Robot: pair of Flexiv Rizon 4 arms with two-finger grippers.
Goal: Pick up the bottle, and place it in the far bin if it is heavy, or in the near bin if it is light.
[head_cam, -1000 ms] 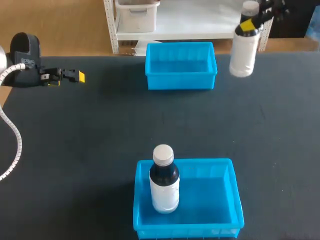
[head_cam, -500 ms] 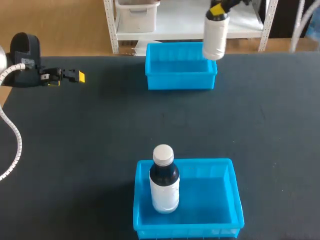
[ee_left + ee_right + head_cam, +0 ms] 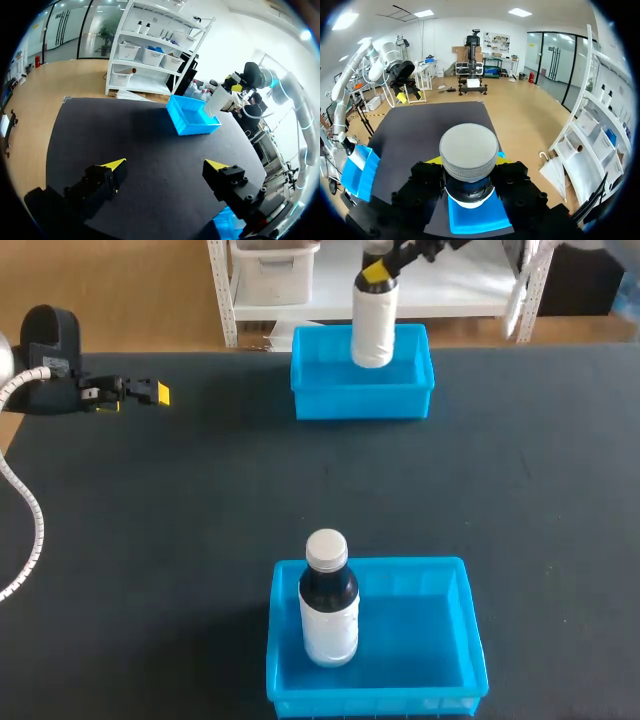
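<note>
Dark tabletop [image 3: 150,540] from edge to edge, with the far bin [image 3: 360,405] at the back and the near bin [image 3: 375,705] close to me. A second bottle [image 3: 328,610] stood upright in the near bin's left half.

And the carry had come across fast. A second ago the bottle [image 3: 373,330] hung off to the right of the far bin, over bare tabletop. Half a second ago it was at the bin's right corner. Now it hung upright right over the far bin, roughly mid-width. Its base was down around the rim line, and I could not tell whether it touched the floor of the bin.

The right pincer [image 3: 376,273] was clamped on the neck just under the cap. From the right wrist I saw both yellow tips pressed in from either side, with blue bin showing straight below.

The left pincer [image 3: 165,165] had not budged. It sat out at the left edge, fingers spread wide with nothing between them.

My read was that the sorting had been settled as heavy, since the bottle was over the far bin. What remained was a short lowering and the let-go. The risk I watched for was a release from too high, which could tip it.
</note>
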